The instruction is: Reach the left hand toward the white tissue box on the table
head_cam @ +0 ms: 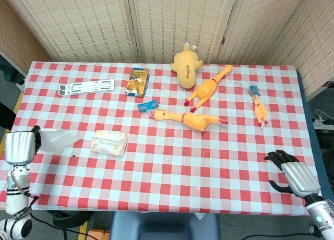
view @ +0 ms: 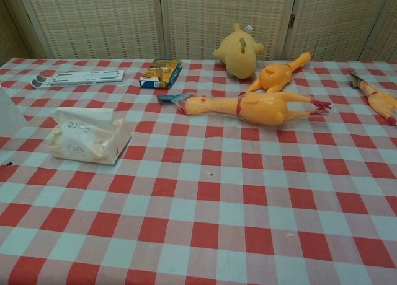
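One tissue box [head_cam: 109,142], three rubber chickens [head_cam: 188,119].

Checked-cloth table [head_cam: 167,182], spread with toys and packs.
White tissue box [head_cam: 109,143] near left edge; left hand [head_cam: 19,147] left of it, pinching pulled tissue sheet [head_cam: 56,139]. Long yellow rubber chicken [head_cam: 186,119] mid-table, plush yellow duck [head_cam: 186,66] behind; right hand [head_cam: 292,175] at front right corner.

Red-checked table [head_cam: 172,172] with tissue box [head_cam: 109,142], rubber chickens [head_cam: 189,119], plush duck [head_cam: 186,67], snack box [head_cam: 138,81].

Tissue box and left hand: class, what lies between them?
In the head view, a pulled-out tissue held by the left hand lies short of the tissue box.
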`<state>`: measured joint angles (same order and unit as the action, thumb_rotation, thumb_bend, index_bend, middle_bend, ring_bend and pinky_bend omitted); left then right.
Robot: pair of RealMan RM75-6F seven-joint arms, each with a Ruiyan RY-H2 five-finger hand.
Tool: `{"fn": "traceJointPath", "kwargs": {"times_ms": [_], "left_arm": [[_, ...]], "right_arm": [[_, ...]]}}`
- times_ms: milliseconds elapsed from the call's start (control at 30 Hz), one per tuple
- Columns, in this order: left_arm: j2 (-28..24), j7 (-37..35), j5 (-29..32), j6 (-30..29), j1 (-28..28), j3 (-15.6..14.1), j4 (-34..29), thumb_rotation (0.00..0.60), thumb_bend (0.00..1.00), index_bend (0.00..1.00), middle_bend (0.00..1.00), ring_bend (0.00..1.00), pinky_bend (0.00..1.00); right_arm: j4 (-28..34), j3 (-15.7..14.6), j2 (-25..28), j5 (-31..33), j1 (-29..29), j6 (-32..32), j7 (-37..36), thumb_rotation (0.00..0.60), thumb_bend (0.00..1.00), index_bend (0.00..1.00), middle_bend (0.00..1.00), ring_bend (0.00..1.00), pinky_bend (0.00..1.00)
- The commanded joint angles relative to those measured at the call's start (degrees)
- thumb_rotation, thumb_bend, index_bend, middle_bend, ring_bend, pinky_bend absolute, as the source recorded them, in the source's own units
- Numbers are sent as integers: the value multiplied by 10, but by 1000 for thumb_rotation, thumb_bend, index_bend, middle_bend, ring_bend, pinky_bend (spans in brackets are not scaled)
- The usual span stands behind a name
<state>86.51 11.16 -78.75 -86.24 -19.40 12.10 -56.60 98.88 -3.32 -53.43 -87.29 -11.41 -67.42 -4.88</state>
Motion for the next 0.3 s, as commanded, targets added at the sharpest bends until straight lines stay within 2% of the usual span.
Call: {"fn": "traceJointPath", "kwargs": {"times_ms": [33, 100, 300], "left_arm": [[-16, -13, -3, -10, 22, -16, -26, 600, 456, 185, 893, 942, 926], [-20, -18, -6, -19, 35, -24, -38, 600, 441, 107, 891, 942, 928], [-15, -44, -9, -35, 67, -43, -42, 600, 439, 83, 889, 942, 928]], "right_arm": [[0, 0, -1, 1, 0, 0, 0, 600, 234, 246, 161, 74, 198], [0, 0, -1, 0, 0, 0, -1, 600, 234, 246, 161, 74, 198], [-1, 3, -5, 7, -2, 3, 5, 600, 234, 246, 161, 74, 198]]}}
